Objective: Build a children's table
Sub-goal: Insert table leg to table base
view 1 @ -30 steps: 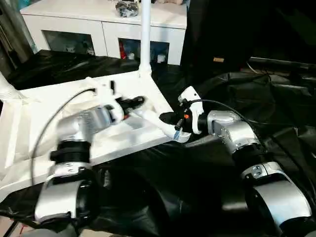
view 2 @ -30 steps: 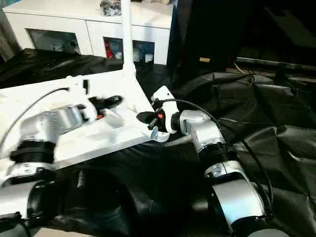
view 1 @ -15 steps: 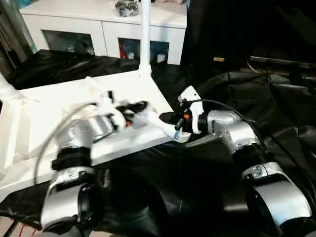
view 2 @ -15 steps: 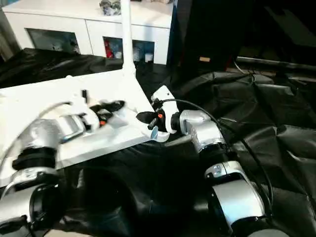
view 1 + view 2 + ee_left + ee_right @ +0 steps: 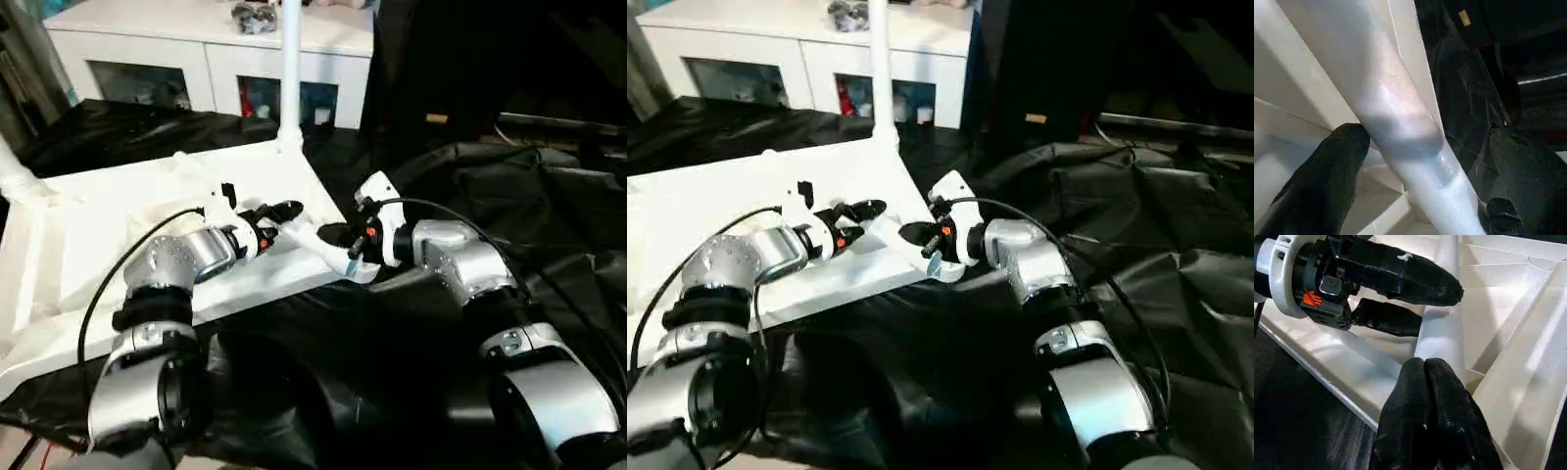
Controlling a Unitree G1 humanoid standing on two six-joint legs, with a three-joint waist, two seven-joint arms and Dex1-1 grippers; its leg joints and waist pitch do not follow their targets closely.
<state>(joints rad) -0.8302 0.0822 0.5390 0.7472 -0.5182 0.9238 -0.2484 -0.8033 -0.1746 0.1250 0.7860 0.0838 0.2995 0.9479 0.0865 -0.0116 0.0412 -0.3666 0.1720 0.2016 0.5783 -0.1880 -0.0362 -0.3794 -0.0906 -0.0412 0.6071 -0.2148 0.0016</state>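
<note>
The table top (image 5: 118, 225) lies upside down on the black sheet (image 5: 549, 235), ribbed underside up, in the left half of the scene. One leg (image 5: 290, 69) already stands upright in its far right corner socket, in front of the white cabinet (image 5: 196, 59). A loose leg (image 5: 1400, 122) lies slanted across the top's near right corner, and both grippers meet there. The left gripper (image 5: 1400, 293) has its fingers (image 5: 1327, 171) spread wide with the tube running between them, not yet pinching it. The right gripper (image 5: 1430, 401) has its fingers pressed together, their tips at the tube's near end; whether they touch it I cannot tell. The step in hand looks like taking up this second leg for fitting. Next the left jaws would need to close around the tube, so that the leg can be lifted, turned upright and seated in an empty corner socket.
</note>
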